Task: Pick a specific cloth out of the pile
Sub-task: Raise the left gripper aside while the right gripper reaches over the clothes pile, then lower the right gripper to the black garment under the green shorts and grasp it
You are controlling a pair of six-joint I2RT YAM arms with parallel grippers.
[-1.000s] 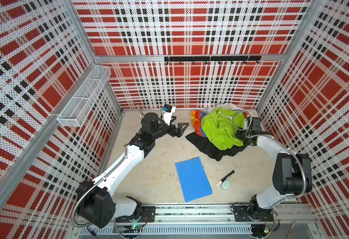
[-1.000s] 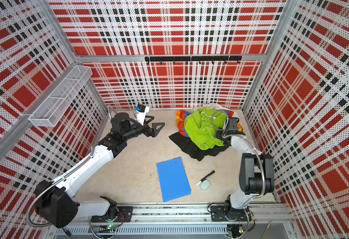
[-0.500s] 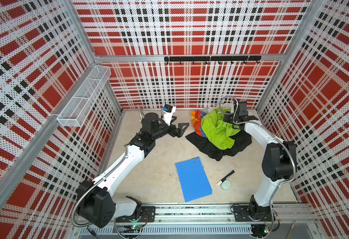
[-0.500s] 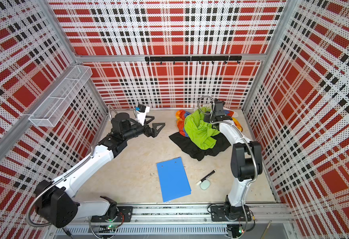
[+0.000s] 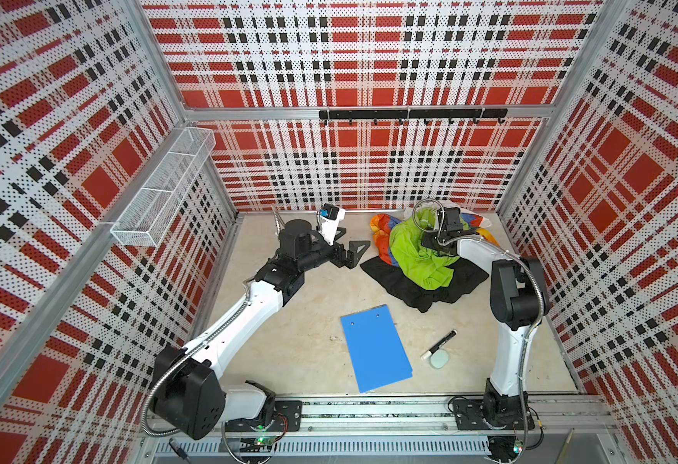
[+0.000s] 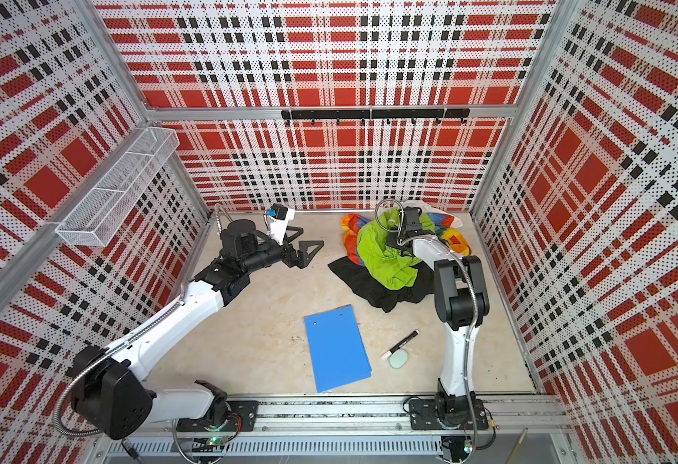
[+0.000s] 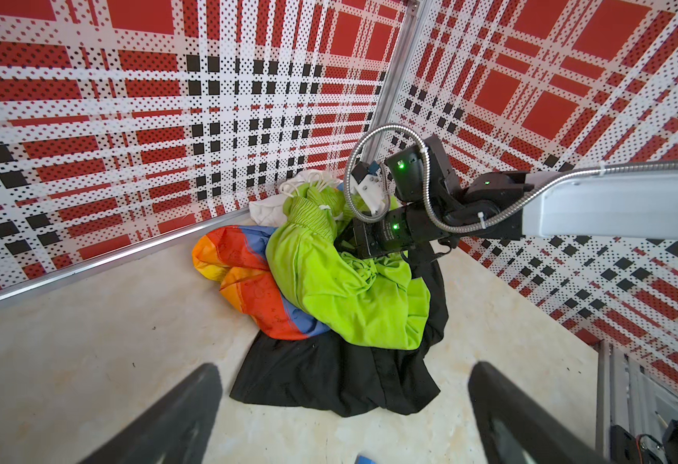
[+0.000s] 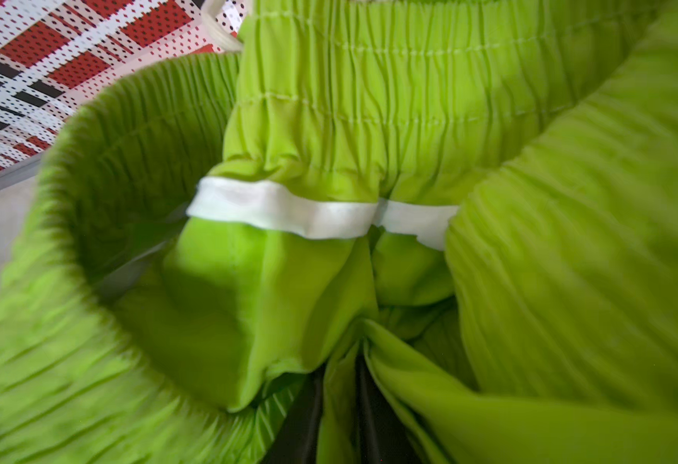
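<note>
right tool [image 5: 430,246] moved onto pile [image 5: 383,237], pinching lime-green garment [image 5: 413,259]

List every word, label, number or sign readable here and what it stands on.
Nothing legible in any view.
On the white band inside the lime-green garment: no lettering.
Faint print on the rainbow cloth: too small to read.
On the marker: too small to read.
</note>
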